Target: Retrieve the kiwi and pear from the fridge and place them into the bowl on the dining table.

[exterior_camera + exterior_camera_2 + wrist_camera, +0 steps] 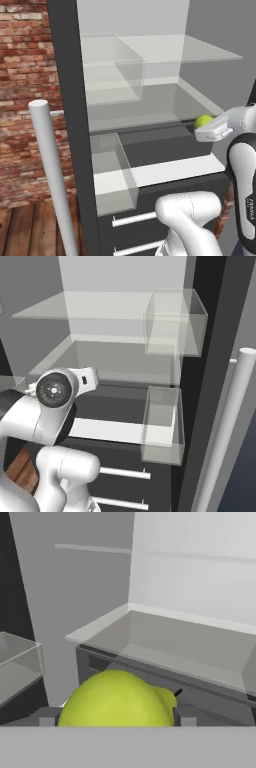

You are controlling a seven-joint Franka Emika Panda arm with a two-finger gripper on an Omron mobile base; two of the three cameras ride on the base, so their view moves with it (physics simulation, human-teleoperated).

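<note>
Pear (117, 698) between the two fingertips of the gripper (117, 718), fingers pinching it, arm reaching level into the open fridge (75, 150), near a glass shelf (165, 112)

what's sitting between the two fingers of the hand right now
The pear. In the hand view it fills the gap between the two fingers, inside the open fridge. The left base view shows it at the hand.

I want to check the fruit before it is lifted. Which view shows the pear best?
The hand view: the pear is large and close, between the fingertips. The left base view shows it small, partly behind the hand, at the fridge shelf's right end. In the right base view the arm covers that spot.
</note>
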